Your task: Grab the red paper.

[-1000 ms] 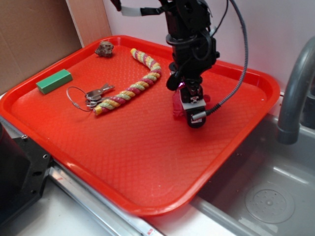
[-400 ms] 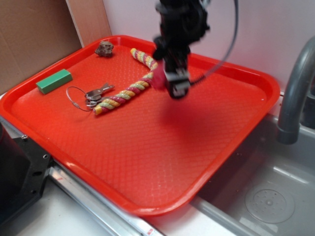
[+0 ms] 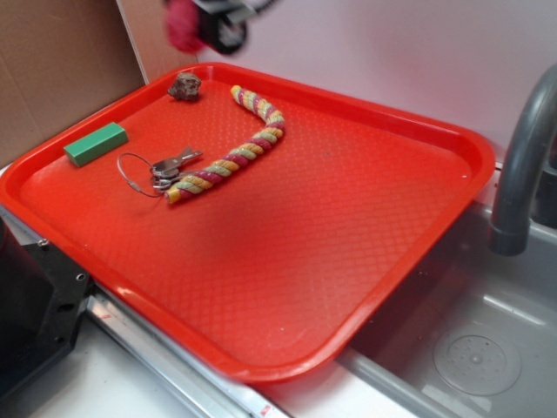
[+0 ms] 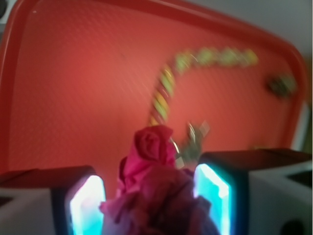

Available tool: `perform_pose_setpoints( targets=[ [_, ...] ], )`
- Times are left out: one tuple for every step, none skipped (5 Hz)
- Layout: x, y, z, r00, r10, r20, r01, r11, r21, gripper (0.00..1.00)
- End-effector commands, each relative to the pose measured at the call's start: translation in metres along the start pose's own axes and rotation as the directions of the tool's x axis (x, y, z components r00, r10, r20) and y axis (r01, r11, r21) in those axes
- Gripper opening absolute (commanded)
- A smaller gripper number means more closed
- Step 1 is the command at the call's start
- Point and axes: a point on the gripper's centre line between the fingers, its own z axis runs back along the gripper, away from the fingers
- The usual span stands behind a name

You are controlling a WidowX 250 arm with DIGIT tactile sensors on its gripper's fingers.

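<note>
Crimson, wrinkly red paper wad (image 4: 155,183) sits clamped between the gripper (image 4: 149,198) pads (raised well above the orange-red plastic tray (image 3: 418,131)), jutting forward past them.

The gripper (image 4: 146,196) has black fingers (image 4: 239,181) with shiny blue-green pads (image 4: 211,191). The sides look white.

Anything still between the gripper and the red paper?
No. The red paper sits directly between the gripper's fingers in the wrist view, with nothing between them, lifted well above the tray and the rope.
</note>
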Motion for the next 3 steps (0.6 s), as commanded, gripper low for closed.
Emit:
perform_pose_setpoints(
  targets=[
    [-0.0287,0.0087,0.06,0.966,0.09,0.242,-0.126,0.982,0.137,0.0],
    [-0.0298,0.0107,0.058,0.953,0.058,0.297,-0.096,0.989,0.115,0.0],
    [-0.0274,0.0086,0.0558,0.959,0.057,0.277,-0.089,0.99,0.105,0.0]
  ],
)
